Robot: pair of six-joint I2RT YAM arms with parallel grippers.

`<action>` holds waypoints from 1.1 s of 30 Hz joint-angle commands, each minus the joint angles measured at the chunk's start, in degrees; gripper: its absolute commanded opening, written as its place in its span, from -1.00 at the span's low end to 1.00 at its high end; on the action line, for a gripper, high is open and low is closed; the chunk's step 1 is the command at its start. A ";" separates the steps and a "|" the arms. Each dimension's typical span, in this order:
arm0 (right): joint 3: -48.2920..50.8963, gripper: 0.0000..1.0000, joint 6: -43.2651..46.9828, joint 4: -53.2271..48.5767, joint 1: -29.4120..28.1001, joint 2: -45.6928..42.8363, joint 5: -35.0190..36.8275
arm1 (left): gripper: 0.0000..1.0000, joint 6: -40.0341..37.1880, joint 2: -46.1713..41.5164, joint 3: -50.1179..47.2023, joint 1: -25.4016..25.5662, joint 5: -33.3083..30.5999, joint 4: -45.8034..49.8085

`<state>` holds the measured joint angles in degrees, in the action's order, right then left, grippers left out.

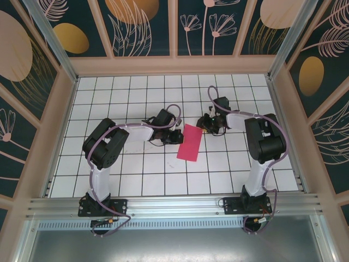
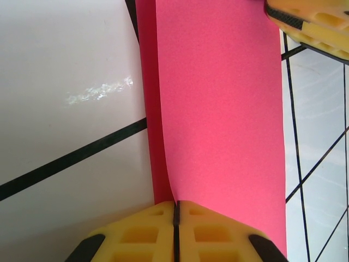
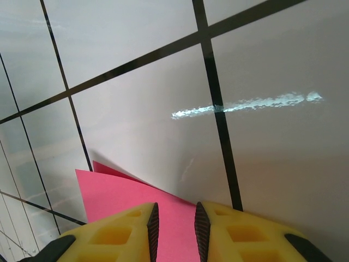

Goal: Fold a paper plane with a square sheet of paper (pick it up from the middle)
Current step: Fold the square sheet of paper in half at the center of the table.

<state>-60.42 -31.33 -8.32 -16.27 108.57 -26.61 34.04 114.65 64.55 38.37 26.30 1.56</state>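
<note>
Count at the near edge: you have two arms, the left arm (image 1: 103, 150) and the right arm (image 1: 264, 139), bolted side by side on one white gridded table (image 1: 136, 174), each reaching forward and inward. One red-pink item on the tiles: the square sheet of paper (image 1: 189, 142), lying near the middle of the table between the two wrists. From above it reads as a slanted oblong rather than a square. The left wrist view shows two layers, a darker strip of the lower one showing along the edge of the upper. The left gripper (image 1: 177, 136) sits at the sheet's left side. Its two yellow fingers (image 2: 136, 234) are nearly closed, and the paper's edge runs up into the seam between them, so it is pinching the sheet. The lower part of those fingers is cut off by the frame. Further out, the right gripper (image 1: 210, 124) sits at the sheet's far right corner. Its jaws stand a narrow gap apart with pink showing between them. You cannot tell from the wrist view whether the pads touch the paper. From above, both sets of fingertips are too small and dark to make out.
</note>
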 commanded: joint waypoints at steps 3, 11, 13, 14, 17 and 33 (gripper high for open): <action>-1.54 -0.39 0.81 -2.71 0.00 -3.47 -0.72 | -0.77 -1.26 1.89 -1.86 0.38 -3.24 4.90; -0.40 -0.39 -0.56 -1.27 -0.05 -5.06 -2.15 | -0.77 -0.91 1.97 -1.94 0.38 -2.93 4.24; -0.28 -0.39 -0.62 -0.57 -0.07 -3.46 -1.93 | -0.77 -1.04 2.02 -1.65 0.38 -2.90 4.51; -0.27 -0.39 -0.75 -0.35 0.05 -2.44 -1.63 | -0.77 -1.12 2.06 -1.58 0.38 -2.93 4.63; -0.42 -0.39 -0.75 -0.43 0.07 0.23 0.23 | -0.77 -1.17 2.06 -1.43 0.36 -2.85 4.74; 5.64 -0.38 -5.54 4.36 -1.53 -10.01 -5.24 | -0.77 -0.98 1.80 -1.82 0.31 -2.94 4.38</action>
<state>-57.65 -33.56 -6.94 -16.27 102.48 -28.91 34.04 114.65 64.51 38.37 26.28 1.45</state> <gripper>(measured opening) 0.309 0.117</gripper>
